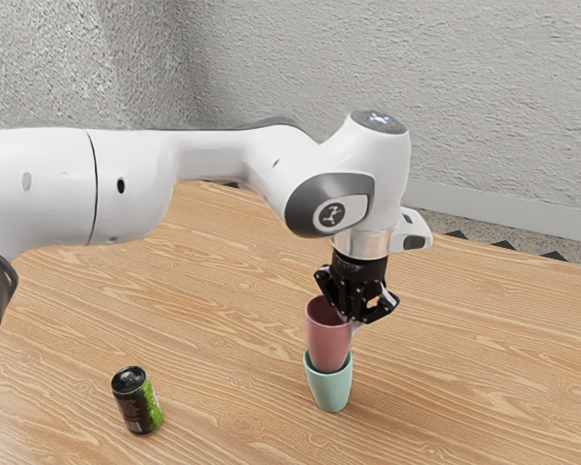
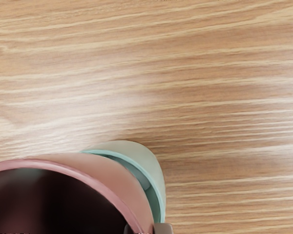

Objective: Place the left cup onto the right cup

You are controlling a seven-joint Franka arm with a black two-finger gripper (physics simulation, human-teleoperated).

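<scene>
Wooden table (image 1: 484, 320), grey wall behind. Pink cup (image 1: 327, 334) is held with only its base in green cup (image 1: 327, 385). Gripper (image 1: 354, 314) pinches pink rim, 3 o'clock side. Stacking isn't done; lowering, release and retreat remain. Can (image 1: 137, 399) at 8 o'clock, well apart.

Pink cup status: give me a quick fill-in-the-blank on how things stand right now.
1. The pink cup is held with only its base ___ the teal cup.
2. The gripper is at the pink cup's ___.
3. The can, toward the exterior view's left of the cups, is black and ___.
Missing words: inside; rim; green.
</scene>
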